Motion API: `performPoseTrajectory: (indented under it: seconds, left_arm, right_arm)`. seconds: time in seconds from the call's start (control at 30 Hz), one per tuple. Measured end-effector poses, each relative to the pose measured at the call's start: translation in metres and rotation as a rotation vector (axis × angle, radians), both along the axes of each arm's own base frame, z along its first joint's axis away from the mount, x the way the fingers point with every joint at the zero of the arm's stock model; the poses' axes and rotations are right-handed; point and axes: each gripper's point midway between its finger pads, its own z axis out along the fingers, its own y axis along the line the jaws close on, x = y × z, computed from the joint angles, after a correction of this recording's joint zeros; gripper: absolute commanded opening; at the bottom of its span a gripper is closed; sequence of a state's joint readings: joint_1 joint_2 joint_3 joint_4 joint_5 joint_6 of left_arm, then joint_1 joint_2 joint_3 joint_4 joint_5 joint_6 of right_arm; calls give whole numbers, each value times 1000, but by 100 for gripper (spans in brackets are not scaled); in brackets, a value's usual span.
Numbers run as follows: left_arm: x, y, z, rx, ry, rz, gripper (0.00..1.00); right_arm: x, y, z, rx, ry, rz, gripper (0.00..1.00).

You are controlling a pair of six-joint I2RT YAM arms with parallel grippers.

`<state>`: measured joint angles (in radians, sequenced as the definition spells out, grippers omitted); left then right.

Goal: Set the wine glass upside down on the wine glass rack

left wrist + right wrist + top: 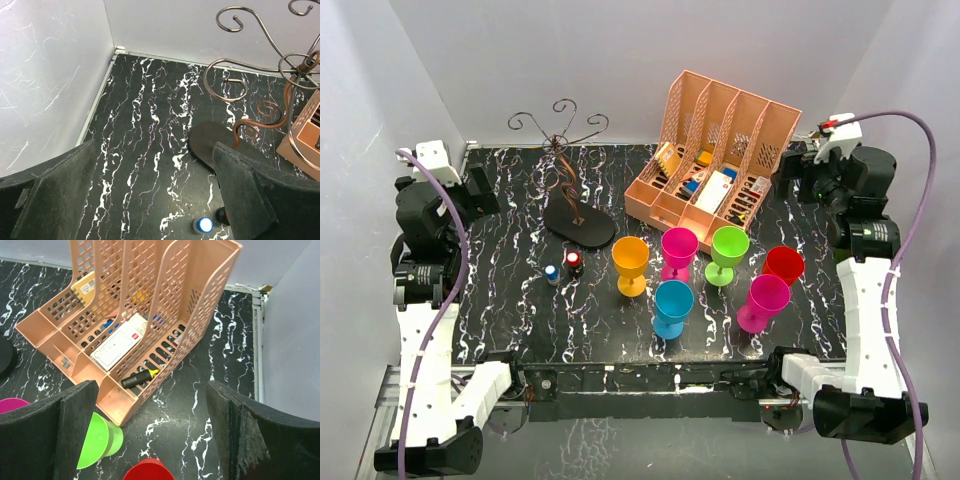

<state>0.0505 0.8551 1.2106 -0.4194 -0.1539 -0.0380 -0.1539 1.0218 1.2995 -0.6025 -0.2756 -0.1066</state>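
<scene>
Both arms are seen at the far corners of the black marbled table [520,320]. The left gripper [480,188] is held at the far left. From its wrist camera the left gripper [154,165] is shown spread wide, with nothing between the fingers. The right gripper [798,180] is held at the far right, just beside the peach file organiser [715,160]. Its claw [151,390] is spread wide too, and nothing is gripped.

The wine glass rack [578,220] is found far left of centre, standing upright on its flat base, with no glass hung on its curled arms. In the left wrist view the rack [202,142] is seen off to the right.

Six glasses are lined up upright in the middle, well apart from the rack: the orange wine glass [631,262], the far magenta wine glass [679,250], the green wine glass [728,252], the red wine glass [783,265], the blue wine glass [672,305] and the near magenta wine glass [766,300]. Two small bottles, one blue-capped [552,272] and one red-capped [573,260], are spotted between the rack's base and the orange glass.
</scene>
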Motion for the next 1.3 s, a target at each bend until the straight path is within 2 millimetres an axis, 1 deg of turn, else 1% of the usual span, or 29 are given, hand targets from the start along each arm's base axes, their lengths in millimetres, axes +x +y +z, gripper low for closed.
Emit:
performPoseTrajectory:
  seconds: [0.2, 0.4, 0.5, 0.63, 0.7, 0.83, 0.9, 1.0, 1.13, 1.2, 1.3]
  left_arm:
    - [6, -3, -8, 10, 21, -26, 97]
    - [12, -9, -11, 23, 31, -69, 97]
    - [15, -14, -14, 29, 41, -108, 97]
    - [22, -28, -17, 28, 58, -192, 97]
    - [26, -35, -16, 26, 64, -239, 97]
    - [35, -48, -5, 20, 61, -318, 96]
    - [40, -54, 3, 18, 53, -353, 95]
    - [47, -61, 17, 15, 34, -400, 93]
    - [58, -72, 36, 8, 8, -463, 90]
    - [64, -76, 43, 4, -1, -491, 88]
    - [74, -83, 52, -3, -5, -530, 86]
  right_arm:
    - [13, 23, -17, -10, 53, 55, 98]
    - [21, 43, -29, -32, 88, 99, 98]
    - [24, 51, -34, -48, 97, 121, 98]
    - [27, 58, -39, -67, 109, 142, 98]
    - [28, 60, -41, -79, 114, 150, 98]
    - [32, 63, -44, -100, 120, 167, 98]
    - [35, 65, -42, -112, 115, 179, 98]
    - [38, 70, -34, -124, 97, 214, 98]
    - [40, 78, -18, -130, 58, 267, 98]
    - [40, 83, -9, -130, 36, 298, 98]
    - [39, 88, -2, -132, 18, 327, 98]
